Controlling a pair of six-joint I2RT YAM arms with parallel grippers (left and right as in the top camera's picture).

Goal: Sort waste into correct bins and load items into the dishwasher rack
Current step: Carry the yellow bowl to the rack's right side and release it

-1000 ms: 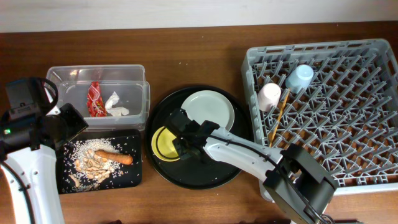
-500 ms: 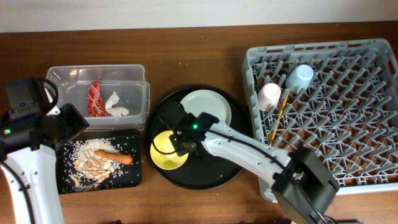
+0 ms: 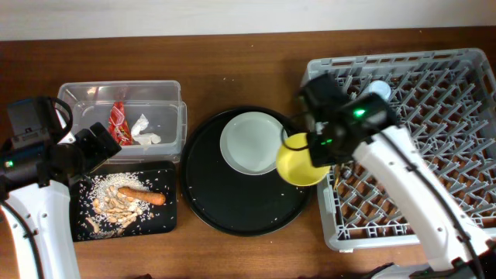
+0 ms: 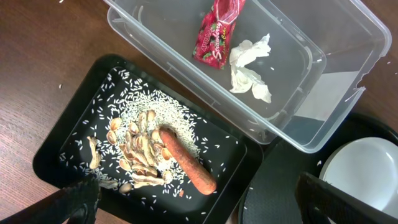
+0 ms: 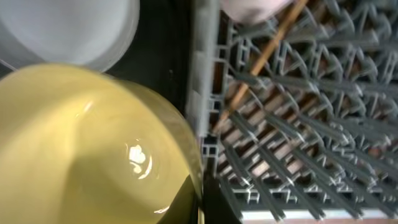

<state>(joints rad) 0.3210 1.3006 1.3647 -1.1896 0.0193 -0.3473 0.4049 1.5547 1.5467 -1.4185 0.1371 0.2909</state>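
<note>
My right gripper point(image 3: 315, 147) is shut on the rim of the yellow bowl point(image 3: 301, 161), which hangs over the left edge of the grey dishwasher rack point(image 3: 434, 155). In the right wrist view the bowl point(image 5: 81, 143) fills the left side, with the gripper point(image 5: 202, 202) pinching its rim. Wooden chopsticks point(image 5: 264, 56) and the pink cup point(image 5: 249, 6) sit in the rack; the blue cup point(image 3: 378, 90) shows behind the arm. The white plate point(image 3: 252, 142) lies on the round black tray point(image 3: 232, 209). My left gripper point(image 4: 205, 205) is open over the small black tray point(image 4: 68, 134).
The clear tub point(image 3: 174, 116) holds the red wrapper point(image 4: 217, 34) and crumpled white paper point(image 4: 252, 65). The small black tray point(image 3: 167, 221) holds beige scraps with rice point(image 4: 137, 155) and the orange sausage stick point(image 4: 186, 165). The left arm's base point(image 3: 31, 124) stands at the far left.
My right gripper closed on the yellow bowl, lifted it off the round tray and carried it right to the rack's left edge. My left gripper's fingers have spread wider.
</note>
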